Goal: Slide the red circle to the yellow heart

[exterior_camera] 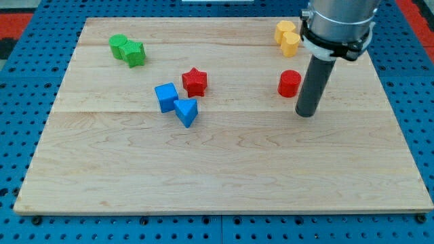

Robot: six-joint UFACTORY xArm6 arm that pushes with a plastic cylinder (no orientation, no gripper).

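**Red circle sits below the yellow pair, my tip just beside it**

Camera view. The wooden board point(224, 176) lies on a blue pegboard surface point(27, 81). I take the red circle point(289, 83) as the landmark for everything else.

The red circle stands on the board in the view's upper right part. My tip point(306, 114) rests on the board just to the view's right of the red circle and a little toward the view's bottom; a narrow strip of wood shows between them, so they look apart, not touching. The dark rod rises straight from the tip to the grey arm housing point(337, 24) at the view's top. The arm carries no jaws at all, only this rod, so nothing is held.

Toward the view's top from the red circle, with bare wood between, sit two yellow blocks touching each other. The lower one, closer to the red circle, reads as the yellow heart point(291, 44); the upper yellow block point(284, 30) has a shape I cannot make out for certain.

To the view's left of the red circle, well apart, is the red star point(194, 81). Farther left and slightly lower is the blue cube point(166, 97), with the blue triangle point(186, 111) touching it. Far to the left and higher, near the board's corner, the green circle point(119, 45) touches the green star point(135, 53).
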